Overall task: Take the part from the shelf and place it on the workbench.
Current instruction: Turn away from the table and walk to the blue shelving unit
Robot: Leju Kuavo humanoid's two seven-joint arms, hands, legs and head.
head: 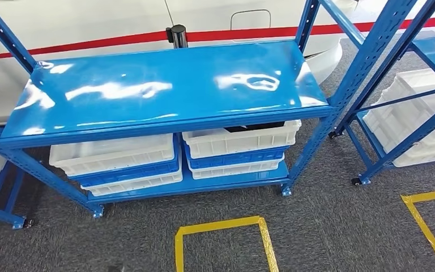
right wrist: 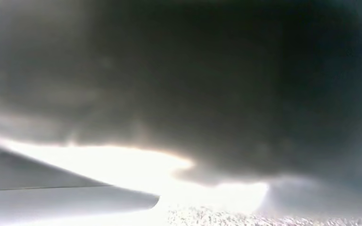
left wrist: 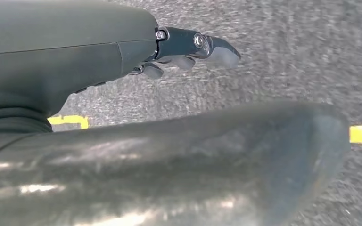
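Note:
A dark part (head: 255, 127) lies in the upper white bin (head: 241, 140) on the right of the blue shelf's (head: 164, 85) lower level, mostly hidden under the top board. My left hand (left wrist: 169, 94) hangs over grey carpet. Its dark fingers (left wrist: 188, 49) stand apart from the thick thumb (left wrist: 193, 160), and nothing is between them. In the right wrist view a dark blur covers most of the picture. A pale grey piece of my right hand (right wrist: 52, 188) shows at the edge, and how its fingers lie cannot be made out.
Stacked white and blue bins (head: 119, 161) fill the left of the lower level. A second blue rack with white bins (head: 413, 119) stands to the right. Yellow tape squares (head: 221, 241) mark the carpet in front. A large white curved body with a red stripe (head: 90, 42) lies behind.

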